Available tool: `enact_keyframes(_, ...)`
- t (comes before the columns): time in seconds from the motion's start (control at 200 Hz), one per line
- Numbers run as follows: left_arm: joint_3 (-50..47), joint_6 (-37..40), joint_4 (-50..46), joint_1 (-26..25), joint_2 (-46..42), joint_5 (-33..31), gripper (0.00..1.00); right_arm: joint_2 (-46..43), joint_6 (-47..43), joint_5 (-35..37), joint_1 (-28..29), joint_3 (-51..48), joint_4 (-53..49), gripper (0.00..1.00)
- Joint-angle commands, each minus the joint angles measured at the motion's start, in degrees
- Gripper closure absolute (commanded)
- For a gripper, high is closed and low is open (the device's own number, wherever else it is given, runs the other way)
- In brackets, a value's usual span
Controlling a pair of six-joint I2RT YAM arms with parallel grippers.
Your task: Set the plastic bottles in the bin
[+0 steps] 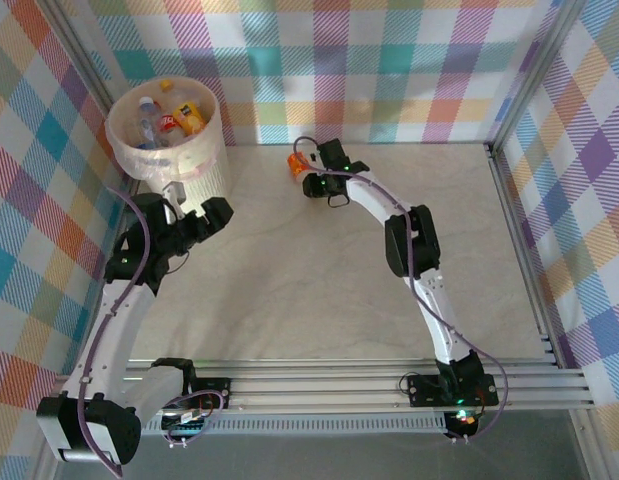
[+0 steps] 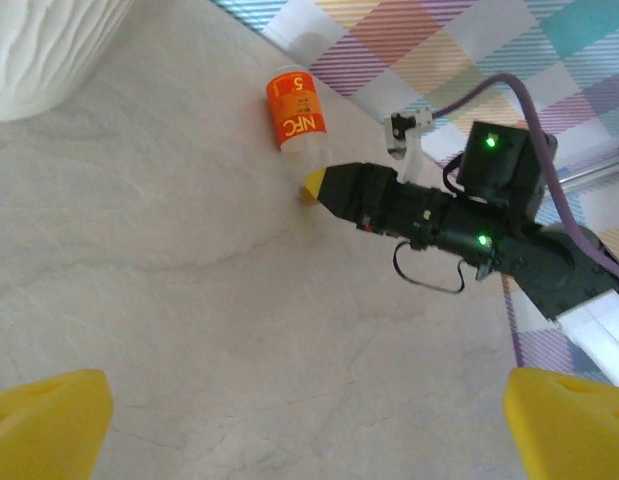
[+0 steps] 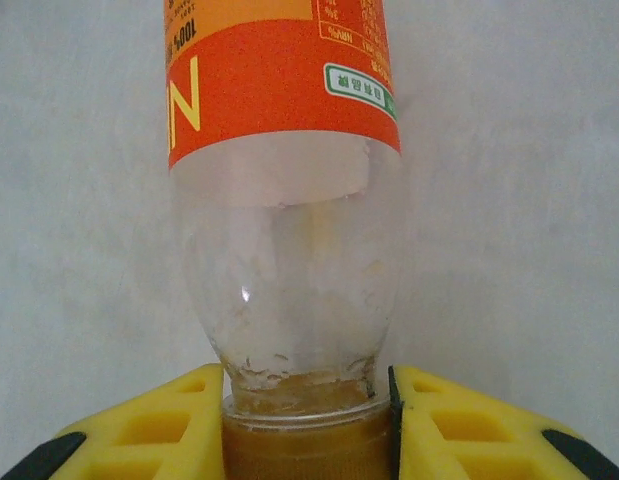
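An orange-labelled clear plastic bottle (image 1: 298,160) (image 2: 296,112) lies on the table at the far middle. My right gripper (image 1: 307,172) (image 3: 307,435) is shut on its neck and cap end, and its yellow fingers (image 3: 149,430) press both sides of the bottle (image 3: 284,200). The left wrist view takes in the right gripper (image 2: 314,187) at the bottle's cap end. The cream-white bin (image 1: 204,170) (image 2: 39,50) stands at the far left with several bottles (image 1: 149,118) inside. My left gripper (image 1: 177,198) (image 2: 304,430) hangs open just in front of the bin, holding nothing.
Checked cloth walls close in the table on the left, back and right. A metal rail (image 1: 519,250) runs along the right edge. The pale table top (image 1: 289,290) lies bare between the two arms.
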Motion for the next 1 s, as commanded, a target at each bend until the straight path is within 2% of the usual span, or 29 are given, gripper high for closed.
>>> enact_keyframes(0.0,-2.9,-5.2,5.2,-0.5,-0.2,3.5,0.00,-9.1,0.3,-3.8,1.0,-9.7,7.4,0.77)
enact_keyframes(0.235,-10.2,-13.2,14.2,-1.9,0.2,4.9,0.00,-24.5,2.3,-4.8,2.6,-35.3,18.3,0.80)
enact_keyframes(0.495,-15.0,-21.9,27.5,-7.1,7.5,5.8,0.00,-40.9,5.9,-8.9,5.3,-57.8,30.4,0.82)
enact_keyframes(0.64,-12.2,-22.8,32.1,-10.6,14.0,6.1,0.00,-46.8,5.5,-8.2,8.0,-64.4,34.6,0.82)
enact_keyframes(0.835,-8.8,-26.6,42.1,-14.0,22.7,5.6,0.00,-50.5,6.5,-12.6,10.3,-66.4,36.3,0.80)
enact_keyframes(0.93,-5.3,-24.7,40.4,-15.6,25.3,4.3,0.00,-51.7,7.2,-14.0,11.3,-66.5,36.3,0.80)
enact_keyframes(0.995,-3.9,-24.0,38.8,-16.4,26.2,0.8,0.00,-51.8,8.5,-15.5,11.8,-66.3,35.6,0.79)
